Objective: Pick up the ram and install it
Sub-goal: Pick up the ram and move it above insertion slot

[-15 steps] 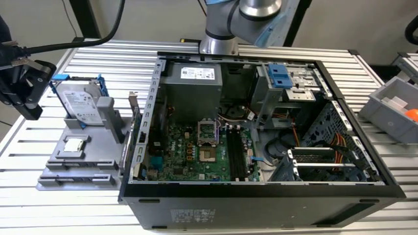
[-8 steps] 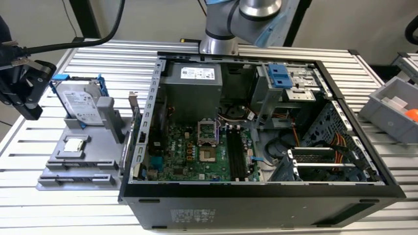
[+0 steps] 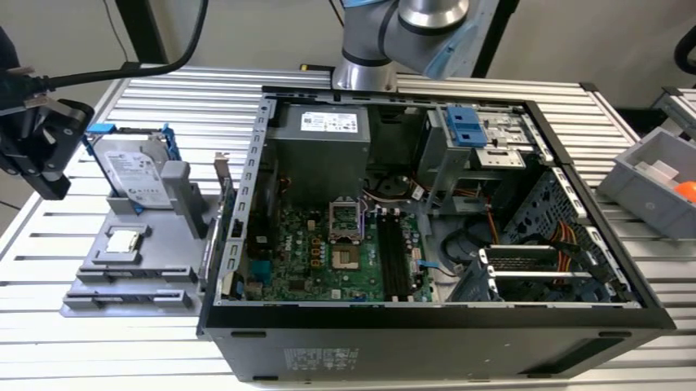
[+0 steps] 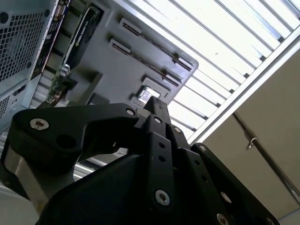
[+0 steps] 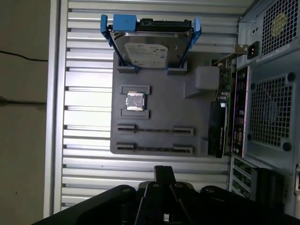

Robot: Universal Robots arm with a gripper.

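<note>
My black gripper (image 3: 49, 183) hangs over the slatted table at the exterior view's left, beside the grey parts holder (image 3: 163, 281) and apart from it. Its fingertips (image 5: 164, 172) press together with nothing between them, as the second wrist view also shows at the gripper (image 4: 155, 106). The ram (image 5: 154, 130) looks like a thin dark strip standing on edge in a slotted cradle of the holder, and a second strip (image 5: 154, 149) stands beside it. In the open computer case, the motherboard's long black slots (image 3: 392, 252) lie right of the processor socket.
The holder also carries a silver hard drive in a blue frame (image 3: 136, 167), a small square processor chip (image 3: 123, 240) and an expansion card (image 5: 218, 129) on edge next to the case wall (image 3: 234, 236). A grey bin (image 3: 658, 179) stands at the right.
</note>
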